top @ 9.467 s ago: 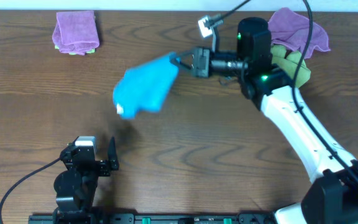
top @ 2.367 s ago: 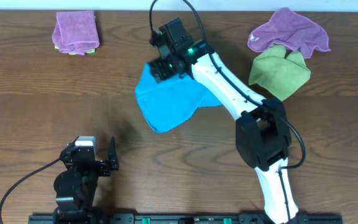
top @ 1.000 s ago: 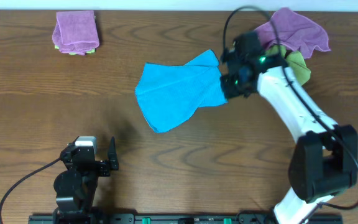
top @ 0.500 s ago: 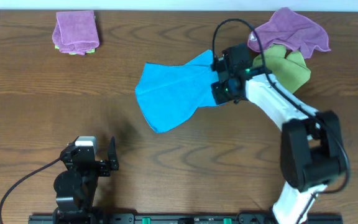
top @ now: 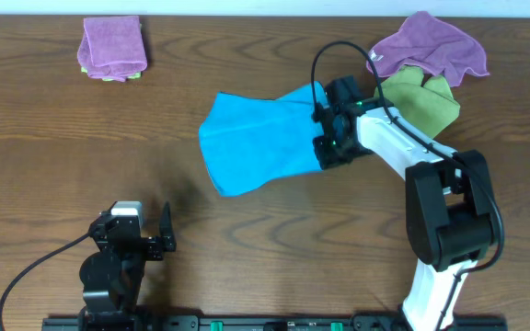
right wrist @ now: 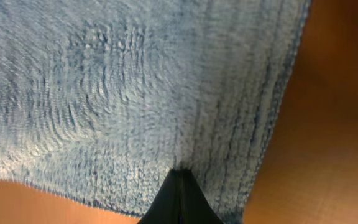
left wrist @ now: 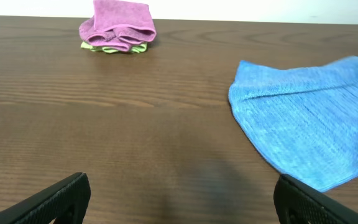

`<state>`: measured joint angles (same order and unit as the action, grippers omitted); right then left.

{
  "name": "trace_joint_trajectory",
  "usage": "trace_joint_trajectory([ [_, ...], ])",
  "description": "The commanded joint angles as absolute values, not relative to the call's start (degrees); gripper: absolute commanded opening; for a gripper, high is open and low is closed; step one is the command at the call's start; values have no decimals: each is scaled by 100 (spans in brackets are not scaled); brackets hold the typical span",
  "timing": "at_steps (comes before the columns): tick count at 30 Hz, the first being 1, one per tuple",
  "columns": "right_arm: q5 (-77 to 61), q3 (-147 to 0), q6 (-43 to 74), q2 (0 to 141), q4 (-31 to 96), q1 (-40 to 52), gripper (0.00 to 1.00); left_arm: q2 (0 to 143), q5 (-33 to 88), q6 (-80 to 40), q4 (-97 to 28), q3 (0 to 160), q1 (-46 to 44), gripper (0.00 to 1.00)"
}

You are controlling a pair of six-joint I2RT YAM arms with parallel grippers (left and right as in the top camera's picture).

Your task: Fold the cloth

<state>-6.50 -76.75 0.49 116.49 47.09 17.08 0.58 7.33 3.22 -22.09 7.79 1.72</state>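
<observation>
The cloth (top: 260,138): sky-blue, lay mostly flat mid-way across the desk (top: 44,184), its right edge bunched. Jaws of the right gripper (top: 328,142) pinched that edge. Jaws of the left gripper (left wrist: 179,208) stood spread, well apart from it. Best handling, as judged: draw the edge outward, low and taut, smoothing wrinkles before folding.

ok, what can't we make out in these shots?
- Right edge of the cloth: overhead, covered by the right gripper; left wrist, cut off by the frame edge.
- How much cloth the right jaws hold: right wrist shows only their closed tip.
- Yellow-green cloth: overhead, partly under the purple cloth.
- Green layer under the folded purple cloth: overhead and left wrist, mostly covered.
</observation>
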Motion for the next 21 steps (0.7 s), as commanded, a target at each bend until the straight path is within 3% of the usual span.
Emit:
trace_joint_trajectory([
  [1,-650,-7509,497,11852,5288,1772,2,25,731,303,-2246,663,148,95],
  [7,-974,-7509,731,11852,6497,1772,2,25,731,303,-2246,663,148,95],
  [13,-937,-7697,674,11692,6289,1772,2,25,731,303,-2246,663,148,95],
  [21,-408,-8020,526,9848,5872,1782,2,25,690,325,-2244,663,148,95],
])
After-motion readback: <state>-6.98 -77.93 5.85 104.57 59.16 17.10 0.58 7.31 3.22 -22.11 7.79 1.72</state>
